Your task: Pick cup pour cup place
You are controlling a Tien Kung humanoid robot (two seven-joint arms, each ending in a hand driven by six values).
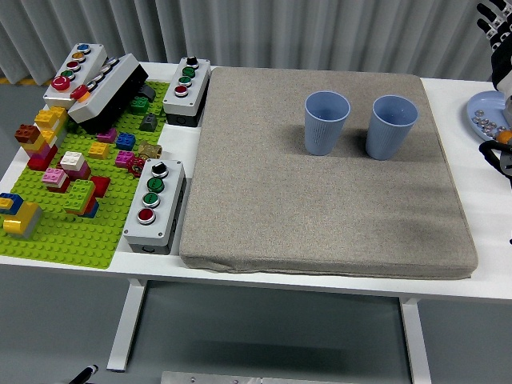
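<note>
Presently: two cups [327, 122] [391, 126] upright on the mat [320, 208] toward the table's far right, ungrasped. Our right hand [498, 36] at the far right edge, fingers spread, must reach the nearer cup.

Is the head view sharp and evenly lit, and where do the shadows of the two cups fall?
Head view: sharp overall, soft even light, no glare. The left cup and right cup cast faint shadows on the grey mat. The right hand is cut off by the picture's edge.
</note>
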